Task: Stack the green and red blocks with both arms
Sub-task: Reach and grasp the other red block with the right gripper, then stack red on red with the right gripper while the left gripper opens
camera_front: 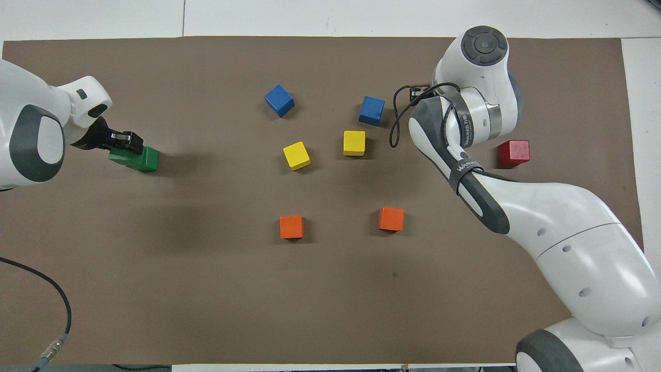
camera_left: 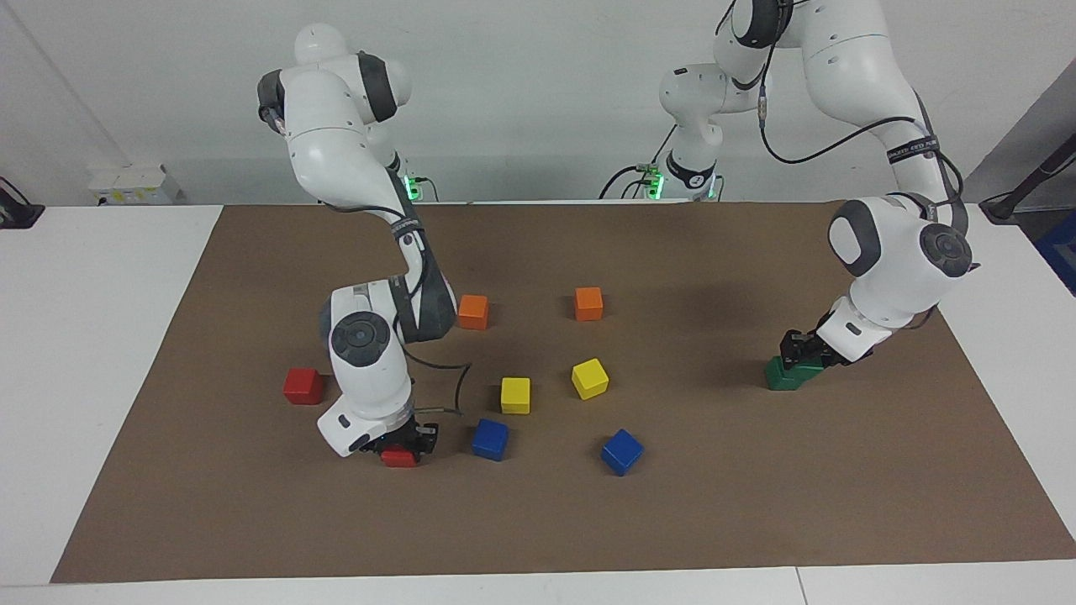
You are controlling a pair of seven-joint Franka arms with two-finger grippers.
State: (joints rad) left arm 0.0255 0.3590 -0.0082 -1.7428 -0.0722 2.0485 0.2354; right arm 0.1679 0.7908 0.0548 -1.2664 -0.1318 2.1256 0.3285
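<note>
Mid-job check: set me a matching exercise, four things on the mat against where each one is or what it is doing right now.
Things
1. right gripper
2. left gripper
3. loose small glossy red cube
4. pair of small orange cubes

Places and states
A. lies free toward the right arm's end of the brown mat
B. jaws shut on a small dark green cube toward the left arm's end
C. nearer to the robots than the small yellow cubes
D. jaws shut on a second small red cube beside a small blue cube

Pairs: 1-D, 2-B, 3-A, 4-C
</note>
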